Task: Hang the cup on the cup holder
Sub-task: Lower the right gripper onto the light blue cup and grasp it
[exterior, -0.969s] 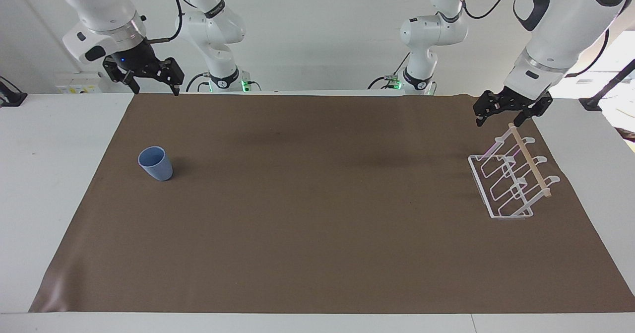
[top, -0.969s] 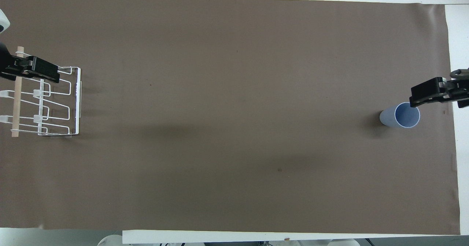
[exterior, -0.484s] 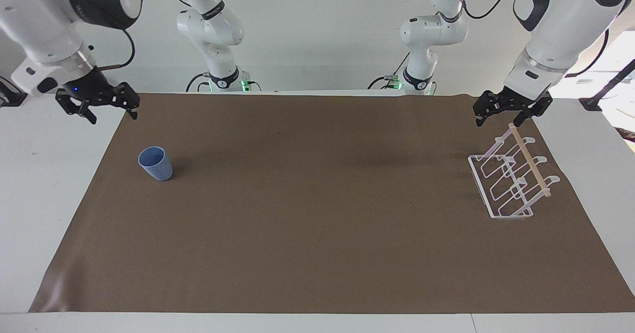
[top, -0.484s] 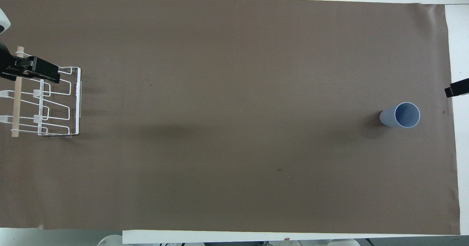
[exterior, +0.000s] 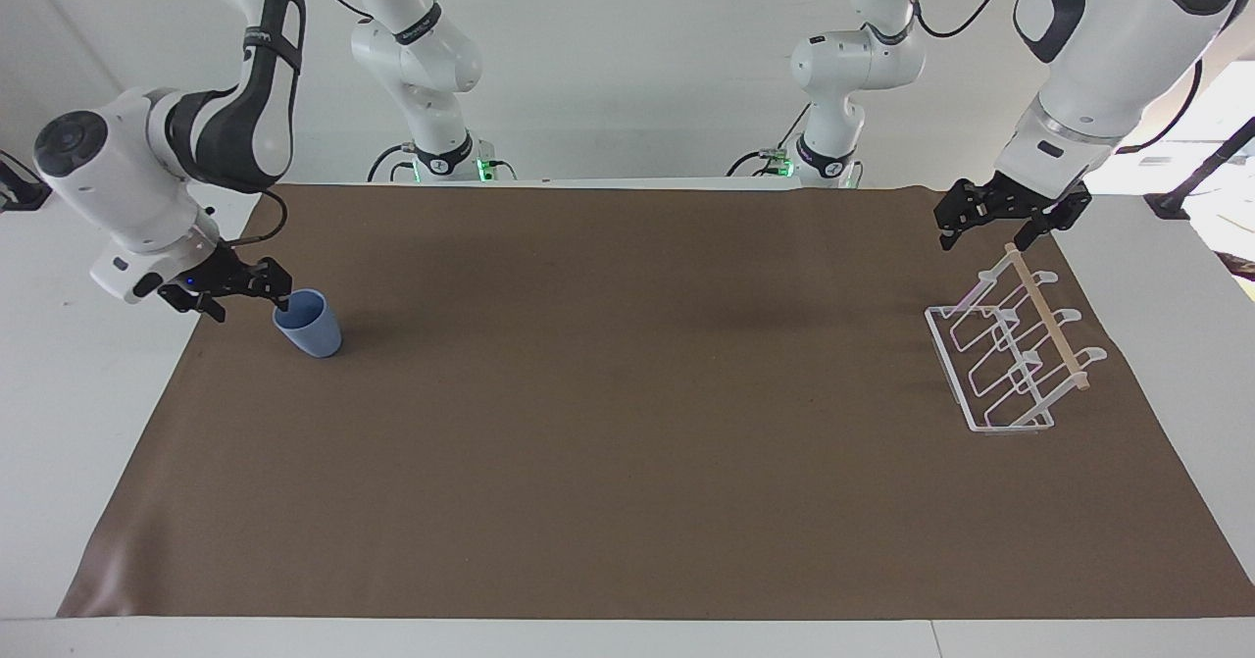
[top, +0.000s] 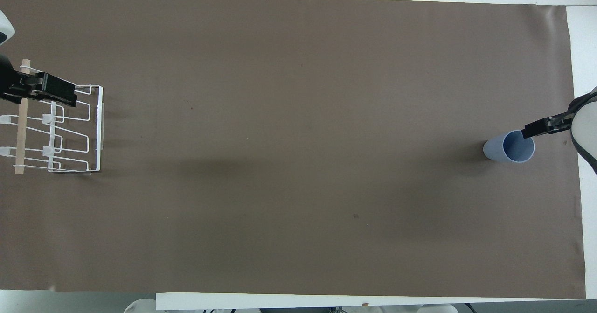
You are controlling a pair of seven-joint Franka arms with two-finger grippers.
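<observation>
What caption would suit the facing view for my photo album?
Right gripper reaches the rim of an upright blue cup on the brown mat; left gripper hovers over the white cup holder.

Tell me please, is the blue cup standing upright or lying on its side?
Upright: the cup rests on its narrow base on the brown mat, open rim facing up, interior visible from overhead.

cup [exterior: 308,324]: smooth plastic | cup holder [exterior: 1010,352]: white wire, wooden dowel | table cover [exterior: 627,462]: matt brown sheet
</observation>
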